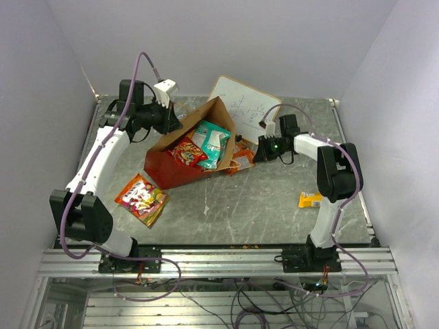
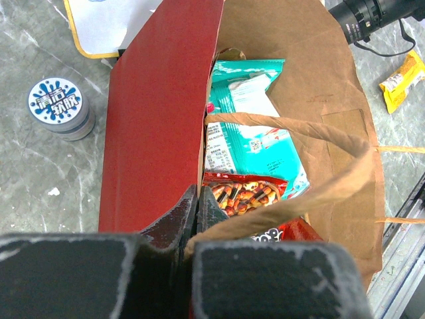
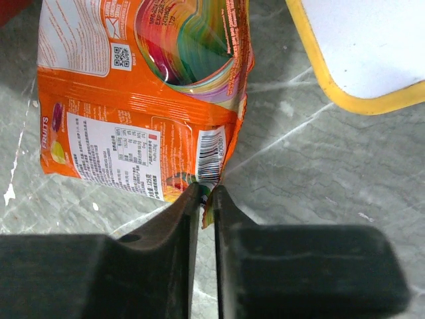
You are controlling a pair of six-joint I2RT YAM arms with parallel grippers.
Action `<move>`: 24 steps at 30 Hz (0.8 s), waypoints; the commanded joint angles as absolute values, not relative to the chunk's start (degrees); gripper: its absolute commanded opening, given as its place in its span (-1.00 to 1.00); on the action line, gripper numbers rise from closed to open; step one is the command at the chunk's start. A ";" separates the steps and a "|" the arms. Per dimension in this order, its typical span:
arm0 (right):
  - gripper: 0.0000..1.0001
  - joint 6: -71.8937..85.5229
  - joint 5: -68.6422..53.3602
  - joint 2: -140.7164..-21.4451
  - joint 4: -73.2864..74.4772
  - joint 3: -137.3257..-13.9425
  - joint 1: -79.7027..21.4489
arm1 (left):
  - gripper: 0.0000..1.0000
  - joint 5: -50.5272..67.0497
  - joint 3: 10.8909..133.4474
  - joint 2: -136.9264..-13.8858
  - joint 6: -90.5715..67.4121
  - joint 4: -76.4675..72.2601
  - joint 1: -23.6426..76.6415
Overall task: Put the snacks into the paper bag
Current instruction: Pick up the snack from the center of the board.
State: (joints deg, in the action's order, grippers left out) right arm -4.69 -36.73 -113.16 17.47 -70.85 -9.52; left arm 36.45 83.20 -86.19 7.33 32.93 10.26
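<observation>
The paper bag [image 1: 164, 171], red outside and brown inside, lies tilted at the centre of the top view, its inside open to the camera. The left gripper [image 2: 197, 203] is clamped on the rim of its red side wall, which seems to keep the mouth open. Thin paper like this creases and tears, so you want no hard pull there. Inside lie a teal packet [image 2: 246, 100] and a red packet [image 2: 246, 194]. An orange-red packet [image 1: 142, 199] rests on the table at lower left. Just right of the bag, the right gripper [image 3: 206, 198] pinches the sealed corner of an orange packet [image 3: 139, 100]. Expect it to be light, crinkly and slick; the flat seam looks like your surest hold. A small yellow bar [image 1: 310, 199] lies at far right
</observation>
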 commanded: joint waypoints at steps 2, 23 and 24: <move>-0.94 -5.32 -38.10 -112.39 18.67 -73.54 -8.06 | -0.86 37.68 84.59 -86.31 8.52 33.14 10.02; -1.00 -13.74 -40.37 -91.52 28.26 -77.53 -3.30 | -0.86 37.34 83.41 -85.87 7.50 31.48 10.02; -1.00 -14.12 -40.15 -90.36 28.70 -78.22 -3.24 | -0.86 37.43 83.33 -85.89 7.35 31.39 10.02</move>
